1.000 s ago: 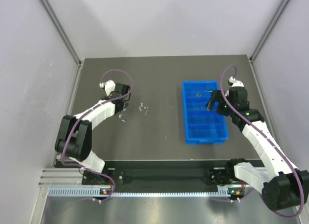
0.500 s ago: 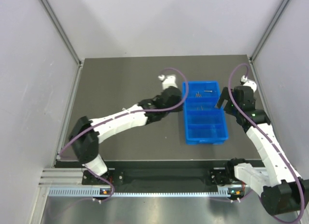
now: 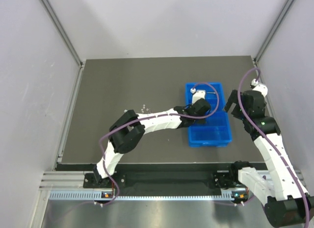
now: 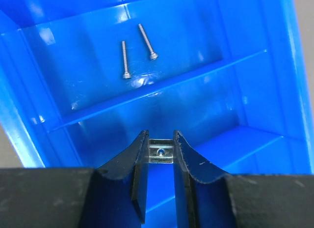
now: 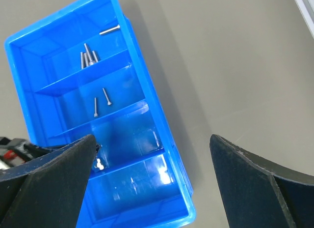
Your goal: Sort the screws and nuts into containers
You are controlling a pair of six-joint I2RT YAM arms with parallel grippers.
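Observation:
The blue tray (image 3: 216, 133) lies right of centre on the dark table. My left gripper (image 3: 208, 111) reaches over it and is shut on a small squarish silvery nut (image 4: 161, 153), held above a middle compartment. Two screws (image 4: 126, 59) lie in the compartment just beyond. My right gripper (image 3: 229, 104) is open and empty beside the tray's right wall (image 5: 147, 107). In the right wrist view, several screws (image 5: 87, 58) lie in a far compartment, one more screw (image 5: 109, 29) in the same one, and the held nut (image 5: 99, 163) shows at the left.
A few loose tiny metal bits (image 3: 144, 109) lie on the table left of the tray. The left arm (image 3: 157, 121) stretches across the middle of the table. Grey walls enclose the table on three sides.
The left arm swung from the loose bits on the left across to above the tray, carrying a nut. The right gripper drew back from over the tray to its right side.

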